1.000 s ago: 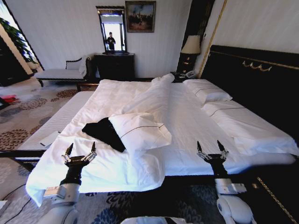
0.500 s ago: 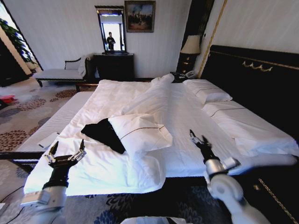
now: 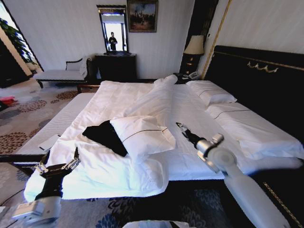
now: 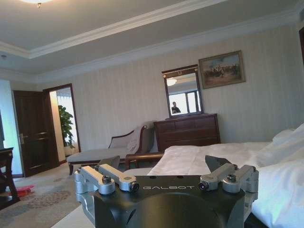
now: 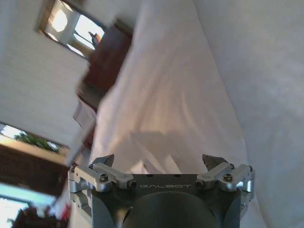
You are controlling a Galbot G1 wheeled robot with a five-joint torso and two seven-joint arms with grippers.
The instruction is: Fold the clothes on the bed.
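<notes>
Bed (image 3: 199, 114) is big and white all over. The black T-shirt (image 3: 105, 135) lies crumpled near its foot on my left side, half tucked under a pillow (image 3: 141, 133). I've got the right tool (image 3: 181, 128) reaching over the duvet (image 3: 114, 173), fingers apart, empty, well short of the shirt. Left tool (image 3: 57, 166) sits low at the foot corner, also apart. Risks: I pinch duvet or pillow instead of shirt, or drag the pillow along with it.
</notes>
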